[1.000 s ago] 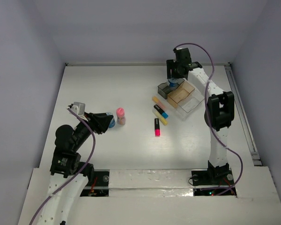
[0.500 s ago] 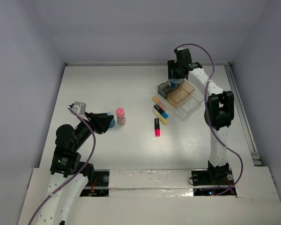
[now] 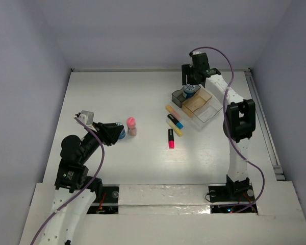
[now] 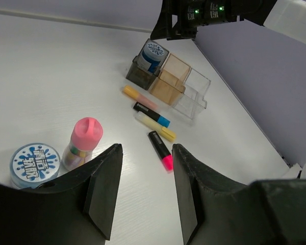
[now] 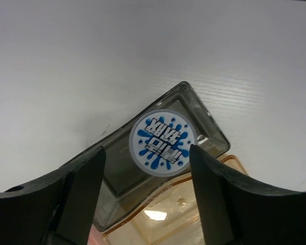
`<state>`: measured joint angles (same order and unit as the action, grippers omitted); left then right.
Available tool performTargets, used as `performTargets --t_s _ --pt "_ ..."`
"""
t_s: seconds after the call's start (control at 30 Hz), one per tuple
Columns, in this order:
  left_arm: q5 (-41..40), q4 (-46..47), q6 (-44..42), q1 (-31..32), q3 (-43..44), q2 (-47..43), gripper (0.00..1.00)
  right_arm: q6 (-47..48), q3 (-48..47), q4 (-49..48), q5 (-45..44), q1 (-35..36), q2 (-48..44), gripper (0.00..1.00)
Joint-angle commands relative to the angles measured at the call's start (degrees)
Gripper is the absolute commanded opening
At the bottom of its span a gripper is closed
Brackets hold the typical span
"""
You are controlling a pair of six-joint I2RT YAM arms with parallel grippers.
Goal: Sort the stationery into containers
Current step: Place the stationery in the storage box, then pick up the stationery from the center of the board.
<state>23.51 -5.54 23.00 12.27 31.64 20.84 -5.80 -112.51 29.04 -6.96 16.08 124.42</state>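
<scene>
Right wrist view showed the right claw (image 5: 145,155) spread above a pot (image 5: 162,142) in the grey tray (image 5: 123,176). A straight lift, clear of the tray walls, seemed wisest. The left claw (image 4: 144,159), partly open, hovered high above the second pot (image 4: 34,162) on the worktop (image 4: 51,76).

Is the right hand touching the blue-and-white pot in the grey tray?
Apart. Right wrist view: the blue-and-white pot sits in the grey tray below the open right hand, lid visible between the fingers.

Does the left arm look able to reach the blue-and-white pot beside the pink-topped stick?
Probably yes: the left tool hovers partly open, high above the blue-and-white pot, nothing between, though the pink-topped stick stands close beside it.
</scene>
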Motion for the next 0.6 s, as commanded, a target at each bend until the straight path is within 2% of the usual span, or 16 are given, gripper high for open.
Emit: performTargets --t_s 0.0,0.03,0.07,0.1,0.13,0.17,0.23,0.33,0.4,0.57 --pt "-0.2 1.8 -0.8 0.1 2.0 -0.1 0.4 -0.9 2.2 -5.4 4.1 -0.3 -7.2 0.7" --pt "0.0 1.8 -0.9 0.1 2.1 -0.3 0.33 -1.5 6.1 -8.0 4.8 0.4 -9.2 0.41" --pt "0.0 1.8 -0.9 0.1 2.0 -0.4 0.29 -1.4 8.5 -9.6 4.7 2.4 -13.5 0.21" --pt "0.0 1.8 -0.9 -0.4 2.1 -0.3 0.26 -1.2 11.0 -11.4 4.5 3.9 -15.7 0.07" --pt "-0.2 1.8 -1.0 -0.4 2.1 -0.4 0.16 -0.6 13.4 -13.1 5.6 5.4 -17.9 0.0" --pt "-0.8 1.6 -1.1 -0.4 2.5 -0.4 0.11 -0.3 17.5 -16.3 6.7 6.8 -19.6 0.0" --pt "-2.8 0.2 -1.4 -0.4 3.0 0.0 0.01 0.6 20.4 -18.5 15.3 11.7 -23.6 0.0" --pt "-5.9 -1.6 -1.4 0.2 4.4 -0.3 0.0 1.8 23.2 -21.0 23.5 18.4 -25.7 0.01" --pt "-8.0 -3.1 -1.9 0.2 7.2 -0.8 0.0 3.4 21.8 -20.5 25.3 21.9 -25.4 0.02" --pt "-21.0 -7.7 -6.2 0.7 13.5 -3.8 0.0 8.5 11.5 -14.1 29.3 29.9 -17.9 0.07"
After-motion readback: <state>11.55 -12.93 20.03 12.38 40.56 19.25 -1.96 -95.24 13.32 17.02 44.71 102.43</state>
